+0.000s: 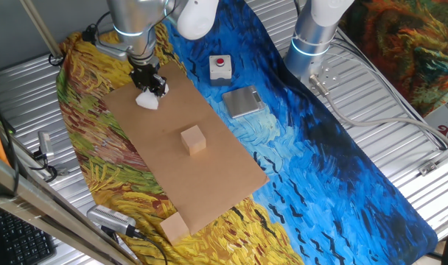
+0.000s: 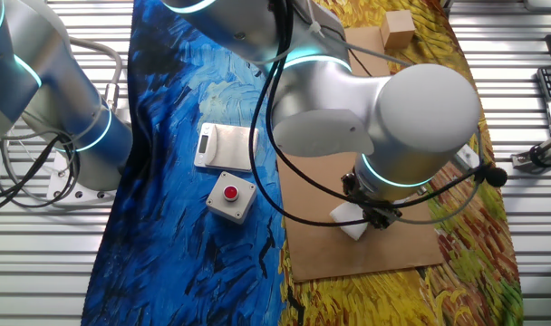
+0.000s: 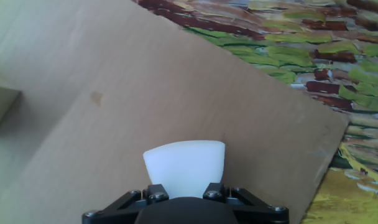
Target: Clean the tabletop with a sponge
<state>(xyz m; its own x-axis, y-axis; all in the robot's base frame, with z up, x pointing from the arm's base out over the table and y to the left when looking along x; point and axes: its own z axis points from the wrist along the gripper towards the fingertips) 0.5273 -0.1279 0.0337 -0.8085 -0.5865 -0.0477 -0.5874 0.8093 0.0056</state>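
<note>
The tabletop is a large light-brown cardboard board [image 1: 209, 173], also seen in the other fixed view [image 2: 366, 244] and filling the hand view [image 3: 145, 93]. The sponge [image 1: 148, 101] is a small white foam block near the board's far corner; it shows in the other fixed view [image 2: 352, 220] and in the hand view [image 3: 184, 162]. My gripper [image 1: 152, 87] is shut on the sponge and holds it down against the board near that corner. It also appears in the other fixed view [image 2: 373, 213]. A small brownish spot [image 3: 97, 98] marks the board ahead of the sponge.
A tan wooden cube [image 1: 194, 140] stands mid-board, and another tan block [image 1: 175, 227] lies at the board's near end. A white box with a red button [image 1: 220, 67] and a small grey scale [image 1: 242, 101] sit on the blue-and-yellow cloth [image 1: 342, 169]. A second arm base [image 1: 312, 40] stands behind.
</note>
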